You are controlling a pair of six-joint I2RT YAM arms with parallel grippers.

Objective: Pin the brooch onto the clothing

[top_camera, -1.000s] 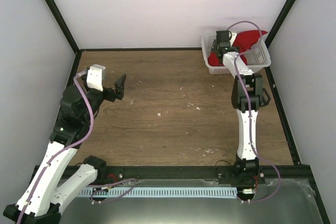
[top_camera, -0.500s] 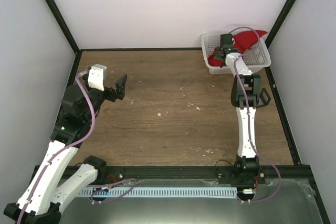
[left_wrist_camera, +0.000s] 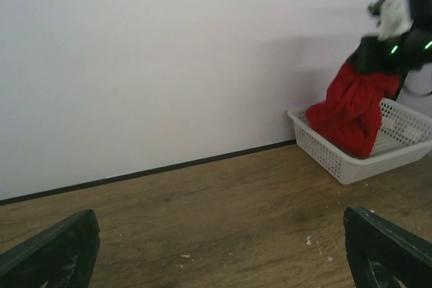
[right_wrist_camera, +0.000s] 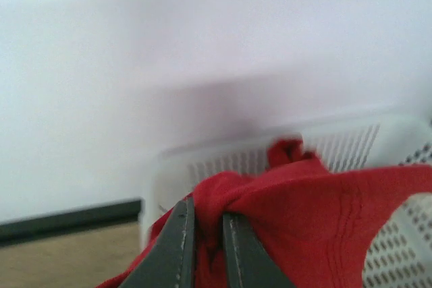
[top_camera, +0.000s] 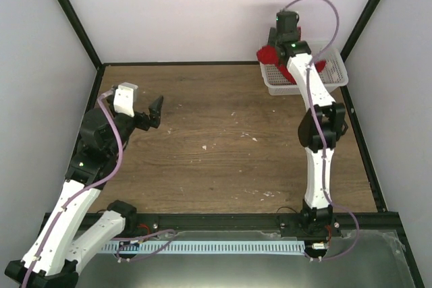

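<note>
White walls (top_camera: pixel 202 11) stand round the brown desk (top_camera: pixel 229 139). The right hand (right_wrist_camera: pixel 208 241) pinches the red shirt (left_wrist_camera: pixel 351 109), which hangs into the basket (left_wrist_camera: pixel 398 150). The left hand (left_wrist_camera: pixel 216 251) is spread wide.

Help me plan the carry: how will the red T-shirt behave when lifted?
Probably floppy: the red T-shirt hangs in a limp bunch from the right gripper. Likely light, since a small pinch of fabric between the fingers carries it. Its lower end sits inside the basket, so it may drag on the rim.

Plain white walls (top_camera: pixel 223 11) on three sides. Black frame posts (top_camera: pixel 69 11) in far corners. Scuffed wood-grain tabletop (top_camera: pixel 229 139), pale specks. Soft even light.
</note>
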